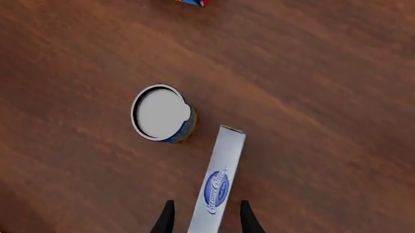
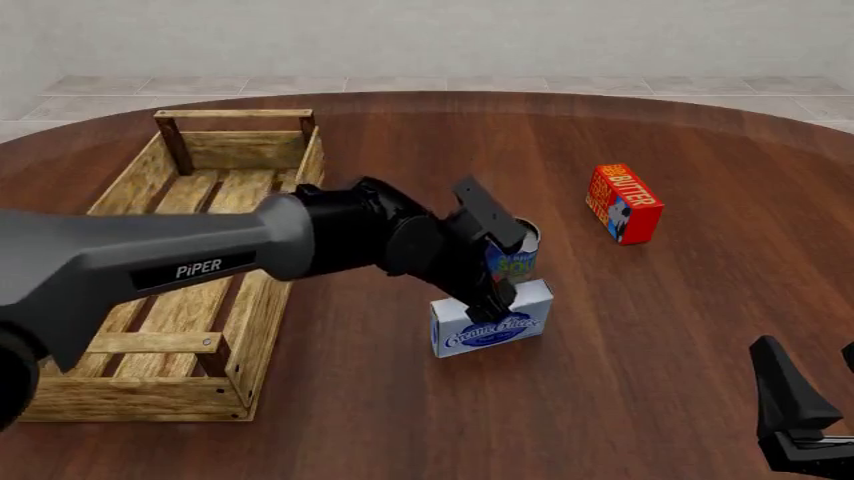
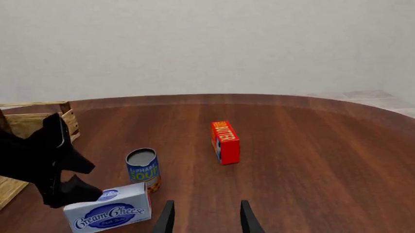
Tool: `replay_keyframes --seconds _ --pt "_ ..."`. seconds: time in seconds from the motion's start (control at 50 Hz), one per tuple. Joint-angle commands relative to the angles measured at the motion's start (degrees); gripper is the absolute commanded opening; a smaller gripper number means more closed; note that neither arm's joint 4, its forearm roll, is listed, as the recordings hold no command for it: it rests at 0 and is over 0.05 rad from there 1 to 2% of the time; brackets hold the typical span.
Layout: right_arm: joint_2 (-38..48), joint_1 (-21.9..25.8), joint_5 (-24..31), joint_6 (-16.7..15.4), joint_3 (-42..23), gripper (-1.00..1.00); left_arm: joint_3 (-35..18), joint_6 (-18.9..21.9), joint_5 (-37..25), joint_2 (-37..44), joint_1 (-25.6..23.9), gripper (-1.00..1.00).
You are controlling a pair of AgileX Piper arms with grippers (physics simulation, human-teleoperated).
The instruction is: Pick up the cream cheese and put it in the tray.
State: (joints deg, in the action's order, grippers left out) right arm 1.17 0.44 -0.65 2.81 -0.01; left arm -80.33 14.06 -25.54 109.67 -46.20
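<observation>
Cream cheese (image 1: 217,187) between spread left jaws, base cut off; right jaws spread, empty.

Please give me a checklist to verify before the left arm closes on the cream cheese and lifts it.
1. Left gripper open, one finger on each side of the cream cheese: ok.
2. Fingers already touching the box: cannot tell.
3. Box standing on its long edge: ok.
4. Soup can stands very close behind the box and could be knocked: not ok.
5. Tray is open, nothing seen inside: ok.
6. Right gripper is open and far from the box, out of the path: ok.
</observation>
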Motion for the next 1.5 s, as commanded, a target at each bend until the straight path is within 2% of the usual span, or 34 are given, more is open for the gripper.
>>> replay_keyframes --seconds 0.02,0.08,0.32,0.76,1.04,1.5 --pt "0.1 0.0 -0.1 0.0 0.0 1.0 -1.0 -0.4 0.0 2.0 0.4 1.0" --pt "0.2 0.0 -0.1 -0.1 0.0 1.0 -2.2 0.0 -0.3 3.2 1.0 1.0" --pt "0.1 0.0 -0.1 -0.1 0.0 1.0 -0.7 -0.5 -0.4 3.4 -1.3 1.0" --pt "0.2 0.1 -0.1 -0.1 0.0 1.0 0.3 -0.7 0.2 4.8 -0.5 1.0" --pt "0.2 0.1 -0.1 -0.1 0.0 1.0 -1.9 -0.7 -1.3 6.6 0.3 1.0" --pt "0.2 0.1 -0.1 0.0 0.0 1.0 1.4 -1.5 2.0 8.6 0.2 1.0"
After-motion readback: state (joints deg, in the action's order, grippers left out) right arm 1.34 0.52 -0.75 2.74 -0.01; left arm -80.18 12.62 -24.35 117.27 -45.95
